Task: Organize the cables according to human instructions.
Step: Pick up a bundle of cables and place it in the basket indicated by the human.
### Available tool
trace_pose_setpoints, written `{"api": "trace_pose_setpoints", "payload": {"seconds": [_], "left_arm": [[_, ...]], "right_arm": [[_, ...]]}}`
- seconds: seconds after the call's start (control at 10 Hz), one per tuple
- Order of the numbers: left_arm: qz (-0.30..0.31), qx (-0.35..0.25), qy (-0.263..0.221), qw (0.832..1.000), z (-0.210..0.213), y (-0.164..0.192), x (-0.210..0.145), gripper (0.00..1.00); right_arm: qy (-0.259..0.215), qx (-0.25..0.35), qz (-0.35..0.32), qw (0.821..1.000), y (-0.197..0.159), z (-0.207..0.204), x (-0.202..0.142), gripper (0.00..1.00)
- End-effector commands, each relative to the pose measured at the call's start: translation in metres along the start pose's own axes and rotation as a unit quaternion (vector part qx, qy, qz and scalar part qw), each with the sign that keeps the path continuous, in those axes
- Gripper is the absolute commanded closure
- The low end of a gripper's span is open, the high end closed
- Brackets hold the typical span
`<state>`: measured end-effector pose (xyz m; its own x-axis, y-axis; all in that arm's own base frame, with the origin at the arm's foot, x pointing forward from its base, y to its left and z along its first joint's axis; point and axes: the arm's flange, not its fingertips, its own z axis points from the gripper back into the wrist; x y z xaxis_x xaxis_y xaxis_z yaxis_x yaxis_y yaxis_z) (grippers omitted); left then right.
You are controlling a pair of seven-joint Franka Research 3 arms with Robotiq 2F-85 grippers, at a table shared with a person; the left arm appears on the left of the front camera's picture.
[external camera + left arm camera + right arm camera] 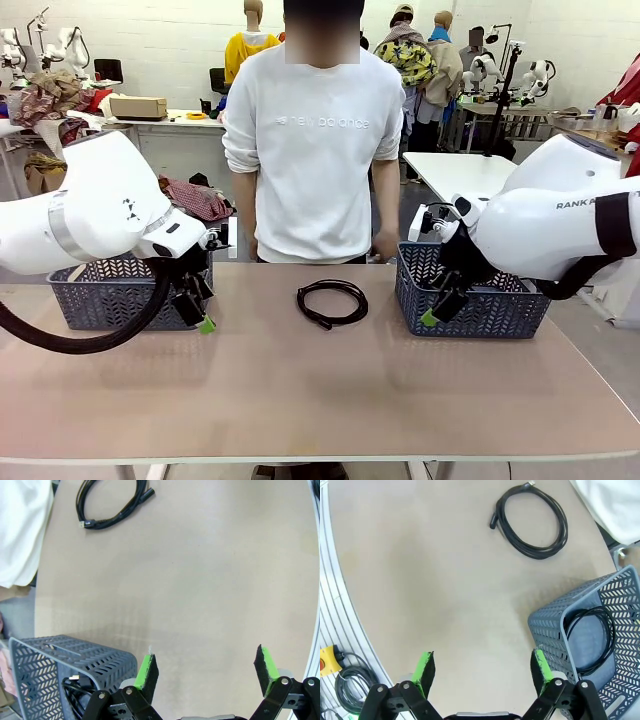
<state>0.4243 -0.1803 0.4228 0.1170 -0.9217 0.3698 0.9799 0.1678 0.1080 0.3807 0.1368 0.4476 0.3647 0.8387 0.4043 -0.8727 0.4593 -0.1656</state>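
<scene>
One black cable [332, 302] lies as a loose coil on the table's middle, just in front of the person. The same coil appears at the top of the left wrist view [112, 502] and the right wrist view [532, 522]. My left gripper [200, 312] hangs open beside the left basket [110, 290], nothing between its green pads [206, 669]. My right gripper [440, 305] is open too, next to the right basket [490, 300], empty [482, 670]. Another cable [612, 637] lies inside the right basket [545, 625]. A cable [75, 692] also sits in the left basket [45, 650].
A person in a white sweatshirt [312, 130] stands at the far edge, hands low behind the table. The tan tabletop [320, 390] stretches bare in front of the coil. Below the table's edge in the right wrist view, a grey cord bundle [350, 687] lies on the ribbed metal frame.
</scene>
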Motion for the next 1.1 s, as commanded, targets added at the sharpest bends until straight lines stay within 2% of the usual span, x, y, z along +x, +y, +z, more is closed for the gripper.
{"api": "trace_pose_setpoints", "payload": {"seconds": [0.0,1.0], "left_arm": [[0.002,0.001,0.000,1.000,0.0022,0.0011,-0.0012,0.00],[0.002,0.001,0.000,1.000,0.0022,0.0011,-0.0012,0.00]], "right_arm": [[0.001,-0.003,-0.004,1.000,-0.0012,0.0005,-0.0010,0.00],[0.001,-0.003,-0.004,1.000,-0.0012,0.0005,-0.0010,0.00]]}}
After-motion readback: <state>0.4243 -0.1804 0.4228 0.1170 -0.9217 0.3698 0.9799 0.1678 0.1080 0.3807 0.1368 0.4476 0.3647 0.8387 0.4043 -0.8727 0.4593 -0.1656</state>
